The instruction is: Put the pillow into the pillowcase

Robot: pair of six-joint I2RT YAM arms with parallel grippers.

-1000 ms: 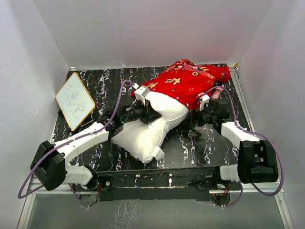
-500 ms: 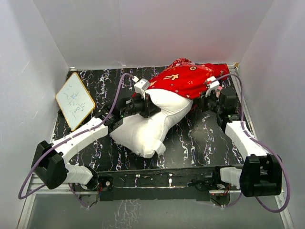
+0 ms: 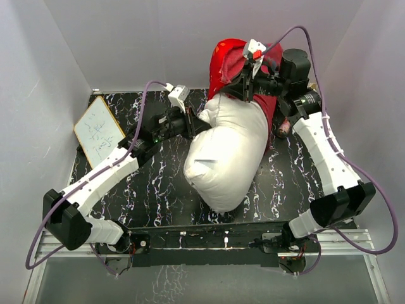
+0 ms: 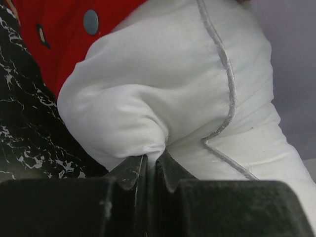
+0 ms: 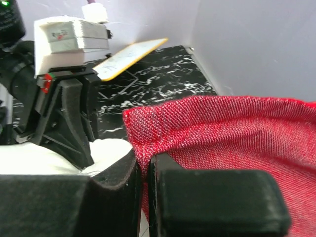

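Note:
The plump white pillow (image 3: 226, 152) stands tilted over the middle of the table, its upper end tucked into the red pillowcase (image 3: 226, 58). My left gripper (image 3: 204, 125) is shut on a fold of the pillow's fabric (image 4: 148, 89) at its upper left side, the jaws (image 4: 152, 160) pinched tight. My right gripper (image 3: 239, 85) is raised at the back, shut on the pillowcase's hemmed edge (image 5: 140, 123). The red cloth (image 5: 237, 128) spreads to the right of those jaws (image 5: 145, 165), and a bit of white pillow (image 5: 106, 148) shows to their left. A patch of printed red pillowcase (image 4: 64, 34) lies behind the pillow.
A small wood-framed whiteboard (image 3: 99, 133) lies at the left edge of the black marbled table (image 3: 145, 196). A small dark and pink object (image 3: 283, 128) sits by the right arm. White walls close in on three sides.
My right gripper shut on the pillowcase edge and lifted it high toward the back. The left arm rose with the pillow, which swung from lying flat to standing tilted under the case.

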